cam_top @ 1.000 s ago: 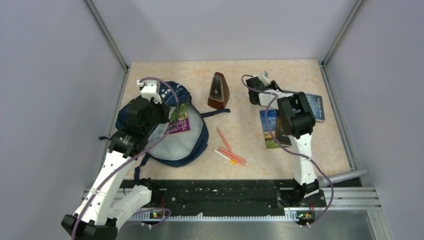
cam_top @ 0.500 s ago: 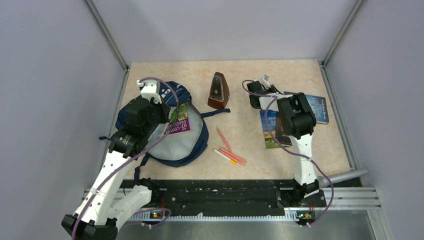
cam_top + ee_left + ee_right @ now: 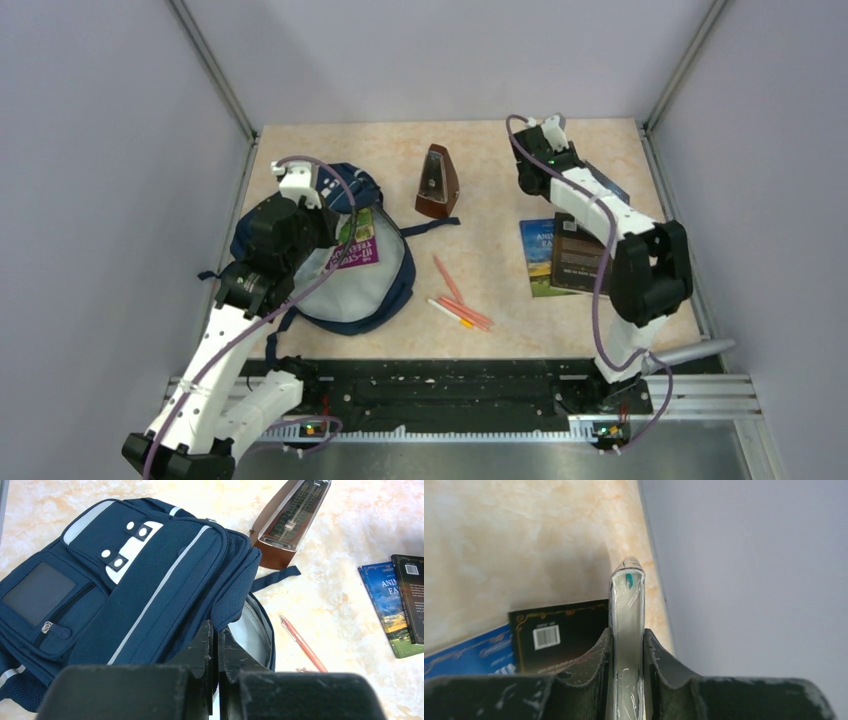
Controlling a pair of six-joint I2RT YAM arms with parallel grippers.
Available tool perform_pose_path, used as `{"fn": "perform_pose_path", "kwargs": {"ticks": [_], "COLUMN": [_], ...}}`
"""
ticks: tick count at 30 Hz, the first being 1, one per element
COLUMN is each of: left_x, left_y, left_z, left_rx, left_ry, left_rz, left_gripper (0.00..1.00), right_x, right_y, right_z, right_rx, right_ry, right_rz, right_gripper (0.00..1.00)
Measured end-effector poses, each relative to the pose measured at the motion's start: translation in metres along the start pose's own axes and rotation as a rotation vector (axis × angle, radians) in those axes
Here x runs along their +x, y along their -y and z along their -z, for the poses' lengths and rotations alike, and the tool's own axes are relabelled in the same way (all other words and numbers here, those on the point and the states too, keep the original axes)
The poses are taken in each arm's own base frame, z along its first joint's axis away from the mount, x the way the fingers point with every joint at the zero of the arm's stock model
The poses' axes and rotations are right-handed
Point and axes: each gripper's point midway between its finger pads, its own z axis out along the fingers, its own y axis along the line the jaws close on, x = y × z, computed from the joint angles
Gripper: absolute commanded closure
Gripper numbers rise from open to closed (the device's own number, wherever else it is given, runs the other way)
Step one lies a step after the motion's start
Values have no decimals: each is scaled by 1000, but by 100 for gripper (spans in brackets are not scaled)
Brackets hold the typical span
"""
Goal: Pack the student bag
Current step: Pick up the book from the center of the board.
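1. The bag (image 3: 150, 590) lay on the left side of the tabletop (image 3: 480, 150), mouth open and pale lining exposed, with a purple-and-green book (image 3: 357, 240) inside.
2. The left tool (image 3: 216, 645) was pinched nearly closed on the rim of the bag's opening.
3. The right tool (image 3: 626, 640), raised near the far right corner, gripped a thin plastic-wrapped book (image 3: 626, 605) edge-on.
4. A metronome (image 3: 437, 182) stood just beyond the bag.
5. Several pens (image 3: 455, 300) lay between the bag and two books, one blue (image 3: 537, 255) and one dark (image 3: 577, 258), the dark one overlapping the blue.
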Motion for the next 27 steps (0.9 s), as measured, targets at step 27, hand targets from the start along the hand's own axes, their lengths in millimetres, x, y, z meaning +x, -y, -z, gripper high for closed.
{"fn": "perform_pose_path", "kwargs": {"ticks": [27], "left_x": [2], "left_y": [-1], "left_z": [0], "left_rx": [-4], "left_ry": [-5], "left_rz": [0], "left_gripper": [100], "right_x": [-12], "right_y": [-55], "right_z": [203], "right_rx": [-1031], "right_ry": [87], "right_rz": [-140], "right_gripper": [100]}}
